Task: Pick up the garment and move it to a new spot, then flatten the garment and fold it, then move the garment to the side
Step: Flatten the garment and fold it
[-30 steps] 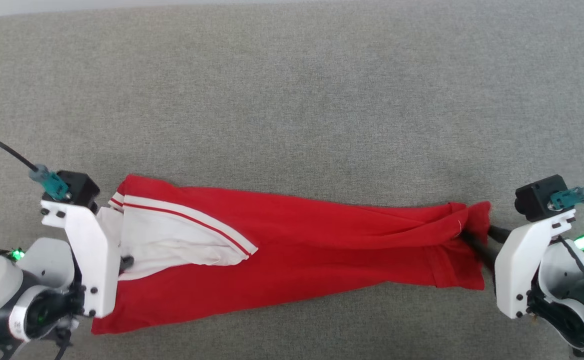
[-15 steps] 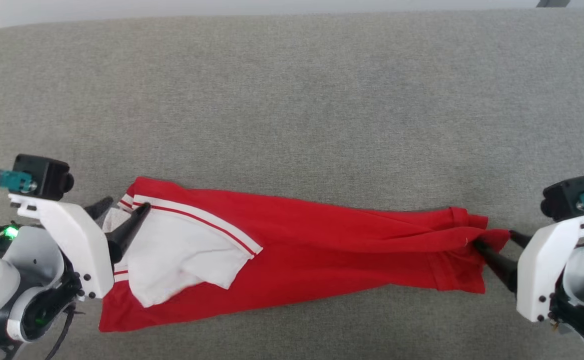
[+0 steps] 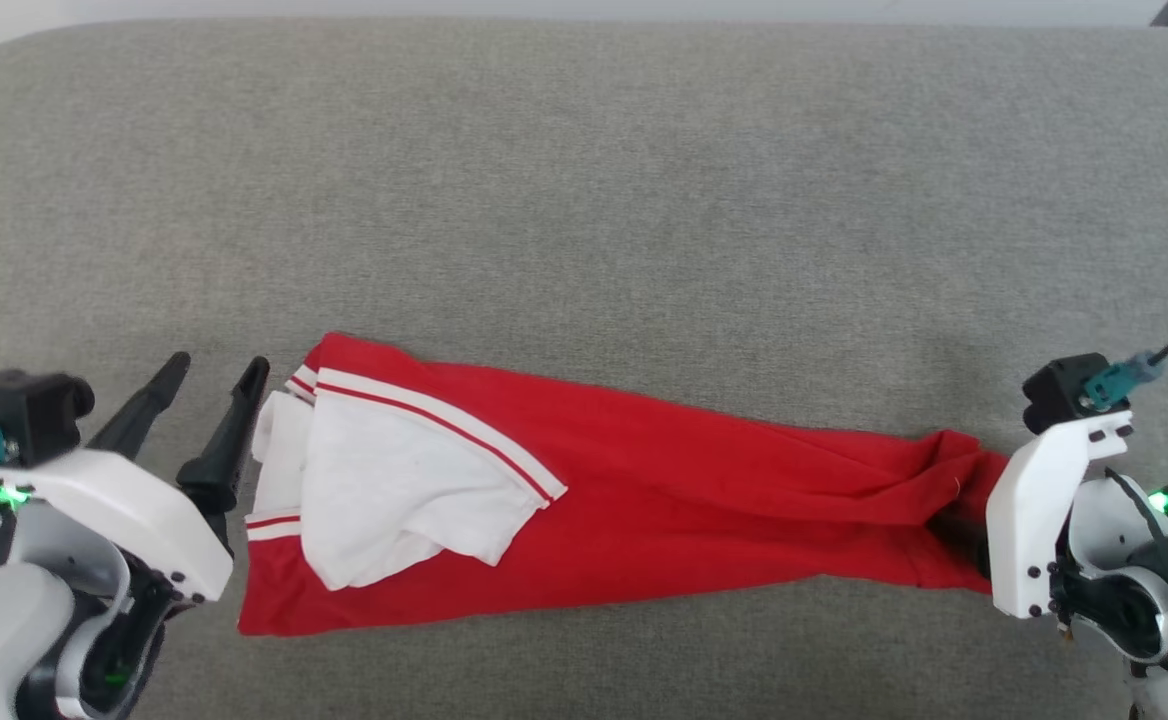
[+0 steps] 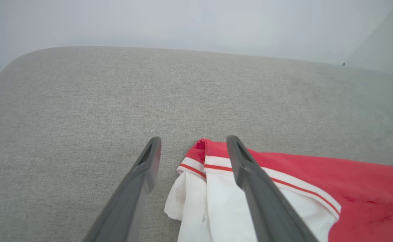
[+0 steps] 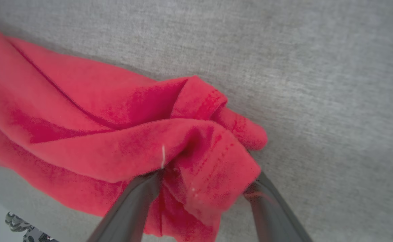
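The garment [image 3: 694, 510] lies in a long band across the grey cushion, red with a white sleeve and striped trim at its left end. My left gripper [image 3: 216, 365] stands open just left of the sleeve, not touching it. In the left wrist view the left gripper [image 4: 193, 139] has its fingers spread wide, with the striped sleeve of the garment [image 4: 317, 174] under its right finger. My right gripper [image 5: 203, 181] is open at the garment's [image 5: 99, 134] bunched red hem. The hem drapes loosely over and between its spread fingers and hides their tips.
The grey fabric cushion [image 3: 584, 200] stretches wide behind the garment, with a rounded corner at the far left and its back edge along the top. A pale wall rises beyond it.
Both grippers have opened and let go of the garment. The left one has drawn back off the sleeve to its left. The head camera has shifted.
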Motion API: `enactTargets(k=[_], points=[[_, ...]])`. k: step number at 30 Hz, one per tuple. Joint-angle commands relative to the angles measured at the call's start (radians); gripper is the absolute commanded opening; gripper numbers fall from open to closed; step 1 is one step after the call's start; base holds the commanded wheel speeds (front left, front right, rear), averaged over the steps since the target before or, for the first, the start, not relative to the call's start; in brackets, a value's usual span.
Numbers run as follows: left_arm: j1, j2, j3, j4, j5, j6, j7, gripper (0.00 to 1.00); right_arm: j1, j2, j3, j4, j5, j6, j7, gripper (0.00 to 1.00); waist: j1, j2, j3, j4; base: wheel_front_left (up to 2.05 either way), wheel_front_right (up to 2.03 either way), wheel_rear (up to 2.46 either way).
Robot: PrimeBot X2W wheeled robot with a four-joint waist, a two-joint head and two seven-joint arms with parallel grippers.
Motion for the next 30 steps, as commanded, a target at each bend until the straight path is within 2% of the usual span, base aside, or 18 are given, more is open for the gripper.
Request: enactTargets(k=[1, 2, 3, 4, 10, 14, 15, 17, 22, 30], points=[[0.023, -0.018, 0.013, 0.013, 0.004, -0.006, -0.039, 1.0, 0.0, 0.013, 0.043, 0.043, 0.017, 0.001, 0.002, 1.0, 0.0, 0.0, 0.001, 0.011, 0.0, 0.0, 0.0], [0.03, -0.023, 0.014, 0.025, 0.016, -0.003, -0.061, 1.0, -0.003, 0.012, 0.06, 0.065, 0.029, 0.001, 0.008, 0.89, 0.0, 0.0, 0.001, 0.016, 0.0, 0.0, 0.0], [0.038, -0.034, 0.017, 0.037, 0.019, -0.006, -0.081, 1.0, -0.006, 0.011, 0.079, 0.082, 0.043, 0.001, 0.007, 0.25, 0.0, 0.0, 0.0, 0.02, 0.0, 0.0, 0.0], [0.045, -0.046, 0.021, 0.047, 0.022, -0.011, -0.097, 1.0, -0.011, 0.007, 0.087, 0.095, 0.054, 0.002, -0.001, 0.0, 0.0, 0.0, 0.0, 0.026, 0.0, 0.0, 0.0], [0.106, -0.11, 0.095, 0.104, 0.06, -0.022, -0.144, 1.0, -0.048, -0.026, 0.079, 0.104, 0.122, 0.001, -0.021, 0.0, 0.0, 0.0, -0.01, 0.039, 0.0, 0.0, 0.0], [0.171, -0.179, 0.209, 0.119, 0.138, -0.047, -0.146, 1.0, -0.049, -0.055, 0.044, 0.069, 0.152, 0.0, -0.015, 0.0, 0.0, 0.0, -0.024, 0.044, 0.0, 0.0, 0.0], [0.214, -0.217, 0.267, 0.121, 0.184, -0.065, -0.146, 1.0, -0.044, -0.066, 0.02, 0.056, 0.161, 0.0, -0.009, 0.0, 0.0, 0.0, -0.032, 0.044, 0.0, 0.0, 0.0], [0.251, -0.254, 0.325, 0.117, 0.231, -0.086, -0.146, 1.0, -0.036, -0.077, -0.009, 0.044, 0.165, 0.0, -0.004, 0.0, 0.0, 0.0, -0.042, 0.044, 0.0, 0.0, 0.0], [0.347, -0.341, 0.429, 0.123, 0.318, -0.152, -0.147, 1.0, -0.024, -0.097, -0.103, 0.034, 0.158, 0.0, 0.013, 0.0, 0.0, 0.0, -0.062, 0.038, 0.0, 0.0, 0.0], [0.412, -0.458, 0.564, 0.133, 0.428, -0.229, -0.147, 1.0, -0.035, -0.152, -0.273, 0.084, 0.093, 0.0, 0.033, 0.0, 0.0, 0.0, -0.078, 0.029, 0.0, 0.0, 0.0]])
